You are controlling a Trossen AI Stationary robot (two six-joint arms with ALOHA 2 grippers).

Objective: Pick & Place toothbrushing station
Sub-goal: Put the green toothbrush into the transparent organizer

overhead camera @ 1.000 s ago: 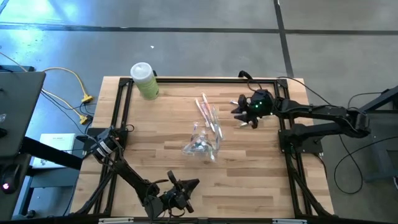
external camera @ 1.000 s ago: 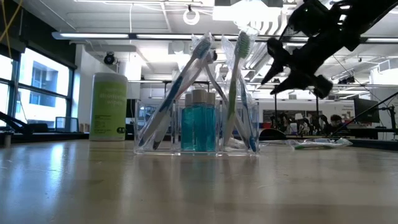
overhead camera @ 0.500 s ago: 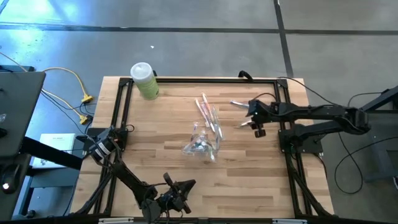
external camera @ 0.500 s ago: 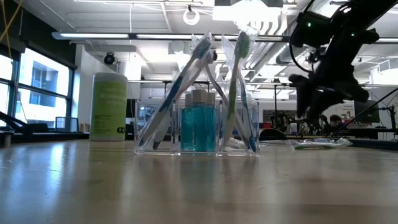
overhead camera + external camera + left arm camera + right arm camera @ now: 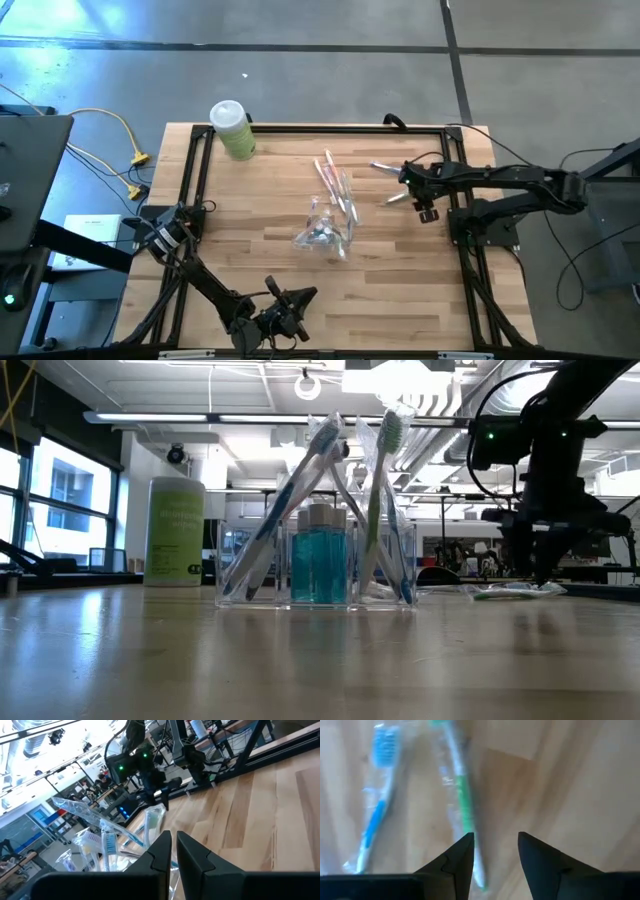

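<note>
- My right pincer (image 5: 426,207) has swung off the middle of the tabletop (image 5: 260,200) and turned to point straight down, near the right edge. A second ago it was tilted, higher up and closer to the holder.
- Its fingers stand apart with nothing between them; no grip yet.
- In the right wrist view the green toothbrush (image 5: 463,805) lies flat in its clear wrapper off to the left finger's side of the gap. The blue toothbrush (image 5: 374,822), also wrapped, lies beside it and apart.
- In the low view the wrapped brush (image 5: 512,592) sits on the tabletop right below my pincer, which hovers over it without touching.
- The clear holder (image 5: 325,228) is mid-table, already carrying upright brushes and a blue bottle (image 5: 318,565), and is well apart from my pincer.
- The green canister (image 5: 233,130) is at the far left corner, untouched.
- My left pincer (image 5: 288,316) is parked at the near edge, fingers together, holding nothing.
- My read: I am close but not lined up for the pick of the green brush. The slippery wrapper and thin handle could slide out, and the brush sits slightly off centre.
</note>
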